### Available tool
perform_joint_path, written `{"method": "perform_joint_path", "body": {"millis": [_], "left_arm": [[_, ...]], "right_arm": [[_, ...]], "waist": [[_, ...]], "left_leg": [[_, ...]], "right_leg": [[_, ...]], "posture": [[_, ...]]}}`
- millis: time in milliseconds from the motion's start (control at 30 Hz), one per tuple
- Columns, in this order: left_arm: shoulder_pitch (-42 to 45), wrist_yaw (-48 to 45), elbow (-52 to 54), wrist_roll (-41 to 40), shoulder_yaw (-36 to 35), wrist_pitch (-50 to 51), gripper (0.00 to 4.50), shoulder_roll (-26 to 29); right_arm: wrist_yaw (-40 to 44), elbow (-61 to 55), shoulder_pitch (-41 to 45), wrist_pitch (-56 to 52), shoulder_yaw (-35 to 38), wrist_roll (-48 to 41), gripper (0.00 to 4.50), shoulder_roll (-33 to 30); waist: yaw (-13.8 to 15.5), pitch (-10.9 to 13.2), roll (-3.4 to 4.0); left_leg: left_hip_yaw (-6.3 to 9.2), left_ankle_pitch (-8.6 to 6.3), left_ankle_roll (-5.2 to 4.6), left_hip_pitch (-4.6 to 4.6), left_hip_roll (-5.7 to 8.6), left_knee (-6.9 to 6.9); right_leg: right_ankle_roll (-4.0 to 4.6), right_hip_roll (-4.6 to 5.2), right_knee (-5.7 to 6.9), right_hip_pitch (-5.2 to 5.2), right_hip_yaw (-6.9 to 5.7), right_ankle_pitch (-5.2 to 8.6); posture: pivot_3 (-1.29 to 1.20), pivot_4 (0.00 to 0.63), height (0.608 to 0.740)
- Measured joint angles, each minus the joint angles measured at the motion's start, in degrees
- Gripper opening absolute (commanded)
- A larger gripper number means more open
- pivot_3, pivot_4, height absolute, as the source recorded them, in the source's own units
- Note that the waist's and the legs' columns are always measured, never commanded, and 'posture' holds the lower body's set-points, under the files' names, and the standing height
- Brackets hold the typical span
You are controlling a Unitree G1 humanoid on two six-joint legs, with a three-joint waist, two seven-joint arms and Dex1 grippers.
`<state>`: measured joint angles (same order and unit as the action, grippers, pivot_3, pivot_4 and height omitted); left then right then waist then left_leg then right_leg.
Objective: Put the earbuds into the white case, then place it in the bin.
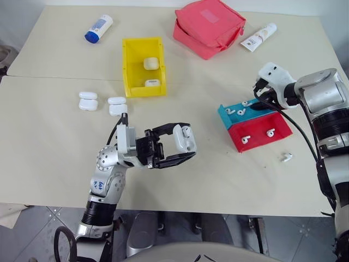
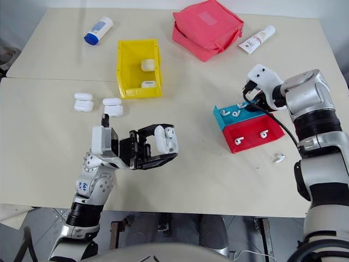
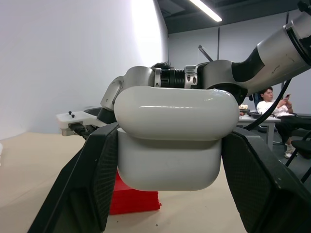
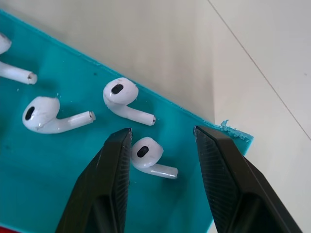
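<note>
The left gripper point(image 1: 175, 143), a two-fingered black claw, is hanging above the beige tabletop point(image 1: 180, 180) and clamping a small glossy white rounded case point(image 1: 185, 138) between its fingers, the lid open and the case sitting upright across the grip, as the left wrist view is showing at close range point(image 3: 172, 138). Beyond this hand, a bright yellow rectangular open-topped plastic bin point(image 1: 128, 68) is standing with two more white cases point(image 1: 151, 63) lying inside it, and two further white cases point(image 1: 88, 101) are resting on the table between the bin and the hand. The right gripper point(image 4: 163, 145) is pointing steeply down over a teal plastic tray point(image 1: 224, 114), its black fingers point(image 4: 109, 179) standing moderately apart and holding nothing; one tiny glossy white earbud with a short stem point(image 4: 148, 156) is lying on the tray floor right between the fingertips, close to one finger, and I cannot tell whether that finger is touching it. Three other earbuds point(image 4: 124, 99) are lying on the same tray. Beside the teal tray, nearer the robot, a red plastic tray point(image 1: 259, 134) is holding two more earbuds point(image 1: 246, 140), and a single earbud point(image 1: 286, 157) is lying loose on the table beneath the right forearm. Farther off, a pink fabric pouch point(image 1: 209, 27), a white tube point(image 1: 259, 37) and a white bottle with a blue cap point(image 1: 98, 28) are sitting near the far edge.
</note>
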<state>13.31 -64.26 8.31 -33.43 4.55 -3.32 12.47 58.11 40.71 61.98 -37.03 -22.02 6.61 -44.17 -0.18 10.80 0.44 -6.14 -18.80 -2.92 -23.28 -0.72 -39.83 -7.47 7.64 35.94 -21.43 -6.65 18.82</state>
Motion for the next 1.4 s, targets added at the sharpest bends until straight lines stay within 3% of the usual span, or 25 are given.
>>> {"method": "perform_joint_path", "body": {"millis": [367, 733, 1400], "left_arm": [[0.1, 0.3, 0.0, 0.0, 0.0, 0.0, 2.81, 0.0], [0.7, 0.5, -0.1, 0.0, 0.0, -0.1, 2.81, 0.0], [-0.4, 2.2, 0.1, 0.1, 0.8, -0.9, 2.81, -0.1]], "right_arm": [[0.9, -0.3, 0.0, -0.2, 0.4, 1.2, 2.12, -0.1], [7.5, -11.9, -2.5, 4.8, 1.6, 1.4, 2.12, -1.0], [8.6, 2.2, 2.4, 7.3, -0.1, 6.4, 2.12, 2.4]], "waist": [[-0.1, 0.0, 0.0], [0.1, 0.0, 0.01], [-0.1, 0.0, 0.02]], "left_leg": [[-0.01, 0.0, 0.0, 0.0, 0.0, 0.01], [-0.02, 0.0, 0.0, 0.0, 0.01, 0.01], [-0.04, 0.01, 0.01, 0.0, -0.03, 0.03]], "right_leg": [[0.0, -0.01, 0.0, -0.01, 0.0, 0.0], [0.0, 0.0, 0.0, -0.02, 0.02, 0.0], [0.0, -0.02, 0.0, -0.03, 0.02, 0.0]], "posture": [[0.0, 0.15, 0.74], [0.0, 0.15, 0.74], [0.0, 0.15, 0.74]]}}
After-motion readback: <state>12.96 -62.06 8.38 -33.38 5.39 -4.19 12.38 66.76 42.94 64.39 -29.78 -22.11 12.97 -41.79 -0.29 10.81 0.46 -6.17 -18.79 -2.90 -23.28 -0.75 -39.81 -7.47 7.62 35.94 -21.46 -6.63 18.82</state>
